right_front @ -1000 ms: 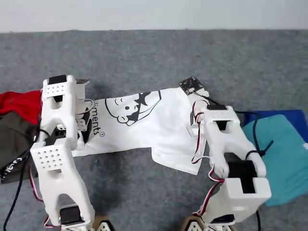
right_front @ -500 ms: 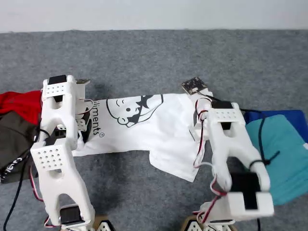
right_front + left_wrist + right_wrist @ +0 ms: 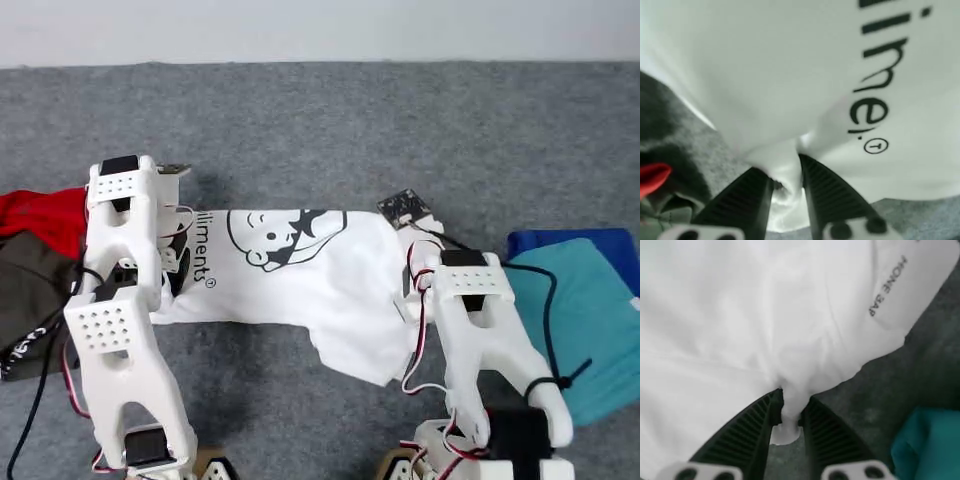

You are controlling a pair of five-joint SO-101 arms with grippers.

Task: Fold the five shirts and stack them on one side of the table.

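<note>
Grey carpet-like cloth covers the bench [image 3: 350,120], with a pale wall [image 3: 320,30] along its far edge. The left arm [image 3: 120,230] stands over the near left part of the bench, bent at the elbow with its wrist turned downward over the left end of the white shirt [image 3: 300,270]. The right arm [image 3: 475,310] reaches forward from the near right, its wrist dipped over the shirt's right end.

The white shirt lies stretched crosswise between the two arms, printed side up, with a cartoon figure and dark lettering towards the left. Its near right corner sags in a loose flap onto the cloth.

The left pincer [image 3: 785,172] has its two ribbed fingers [image 3: 825,192] drawn nearly together, with a bunched fold of the white shirt's edge pinched between them, close to the lettering. The right pincer [image 3: 791,405] is likewise closed to a narrow gap, and a twisted tuft of white fabric hangs through it; the rest of the shirt spreads away beyond the fingertips.

A red shirt [image 3: 40,215] and a dark shirt [image 3: 30,290] lie heaped at the left edge, just beside the left arm. A teal shirt [image 3: 590,320] rests on a blue shirt [image 3: 570,242] at the right edge, near the right arm.
</note>
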